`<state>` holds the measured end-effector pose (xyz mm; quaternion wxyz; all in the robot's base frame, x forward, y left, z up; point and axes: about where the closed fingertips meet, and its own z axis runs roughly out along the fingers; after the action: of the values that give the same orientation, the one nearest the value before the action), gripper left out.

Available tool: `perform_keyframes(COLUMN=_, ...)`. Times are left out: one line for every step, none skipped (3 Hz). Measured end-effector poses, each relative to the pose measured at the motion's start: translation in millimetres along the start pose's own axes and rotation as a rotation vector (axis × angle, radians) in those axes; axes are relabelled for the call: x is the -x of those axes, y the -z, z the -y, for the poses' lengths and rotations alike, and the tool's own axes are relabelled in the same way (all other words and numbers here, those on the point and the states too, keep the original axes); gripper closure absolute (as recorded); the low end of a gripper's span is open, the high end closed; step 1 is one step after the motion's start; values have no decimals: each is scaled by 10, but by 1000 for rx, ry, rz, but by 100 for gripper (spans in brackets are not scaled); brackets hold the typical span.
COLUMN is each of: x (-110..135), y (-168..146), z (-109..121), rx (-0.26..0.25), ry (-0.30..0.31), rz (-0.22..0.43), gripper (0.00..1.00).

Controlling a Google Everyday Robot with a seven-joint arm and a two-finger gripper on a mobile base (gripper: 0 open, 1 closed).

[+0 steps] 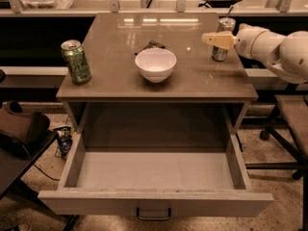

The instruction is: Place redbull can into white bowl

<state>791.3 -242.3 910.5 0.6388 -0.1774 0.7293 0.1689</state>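
Observation:
The redbull can (pixel 220 53), slim and silver with a silver top, stands upright near the right edge of the tabletop (pixel 115 76). My gripper (pixel 209 38) reaches in from the right at the can's mid height, and its cream-coloured tip crosses in front of the can and sticks out to the can's left. The white bowl (pixel 155 64) sits empty in the middle of the tabletop, well to the left of the can and gripper.
A wider green can (pixel 76 61) stands at the tabletop's left edge. A small dark object (pixel 149 46) lies just behind the bowl. Below the top, a large drawer (pixel 154 172) is pulled open toward me. An office chair (pixel 288 124) stands on the right.

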Motion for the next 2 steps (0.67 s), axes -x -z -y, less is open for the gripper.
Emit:
perform_keyframes(x=-28, y=-51, z=-32, rx=8, ry=-5, rz=3, gripper=38)
perform_keyframes(x=-33, y=-75, z=-57, rx=13, ry=-5, rz=3, gripper=62)
